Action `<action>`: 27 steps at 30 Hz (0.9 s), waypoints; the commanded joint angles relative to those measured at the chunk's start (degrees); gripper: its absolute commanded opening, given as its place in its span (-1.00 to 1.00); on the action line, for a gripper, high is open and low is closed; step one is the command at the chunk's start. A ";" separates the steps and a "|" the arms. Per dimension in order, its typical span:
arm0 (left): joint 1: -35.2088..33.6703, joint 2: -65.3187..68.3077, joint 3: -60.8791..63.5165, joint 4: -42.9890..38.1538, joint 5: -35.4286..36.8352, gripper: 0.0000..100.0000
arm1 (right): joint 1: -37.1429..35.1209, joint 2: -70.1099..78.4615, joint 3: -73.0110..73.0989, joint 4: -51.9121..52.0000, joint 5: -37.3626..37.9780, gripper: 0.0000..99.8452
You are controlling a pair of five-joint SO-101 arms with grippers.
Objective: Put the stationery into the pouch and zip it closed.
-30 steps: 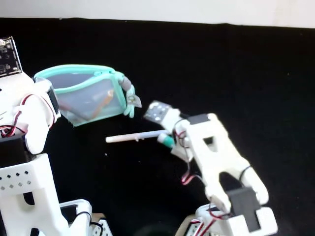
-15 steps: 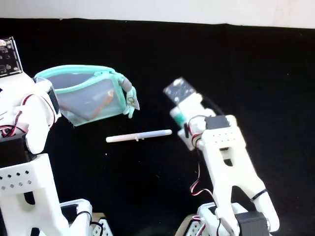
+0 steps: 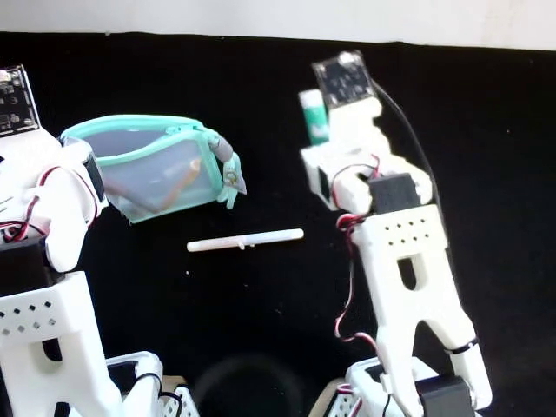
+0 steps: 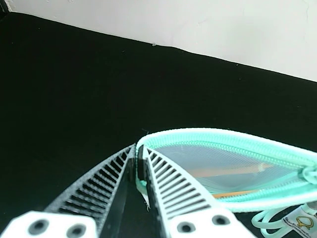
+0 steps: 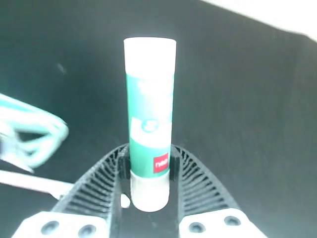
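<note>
Clamping glue stick [image 5: 149, 124] by its lower end, right jaws; left jaws pinched on pouch [image 4: 223, 158] rim, opposite zipper-pull end.

From the high view, the pouch [image 3: 161, 169] gapes along its upper edge. The left gripper [image 4: 139, 161] pinches its 9 o'clock end, and with the left arm [image 3: 52, 226] behind it, that side is walled off. Bare black table [image 3: 261, 87] runs from the pouch's 12 o'clock round to 2 o'clock, up to the right gripper [image 5: 148, 156], which clasps the glue stick [image 3: 314, 117] upright. The zip cords [image 3: 230, 178] dangle at the pouch's 3 o'clock end, and the white pen [image 3: 245, 241] lies crosswise at its 5 o'clock, apart from it, with bare cloth between them
</note>
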 commanded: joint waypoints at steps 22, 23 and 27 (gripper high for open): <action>0.75 3.74 0.75 0.88 -0.26 -0.99 | -18.42 -1.80 -22.46 -6.20 -16.26 -0.98; 0.75 3.74 0.66 0.88 -0.26 -0.99 | -18.86 -1.63 -22.55 -7.08 -16.44 -0.98; 0.75 3.74 0.48 0.88 -0.26 -0.99 | -20.79 1.89 -22.64 -11.03 -16.62 -0.98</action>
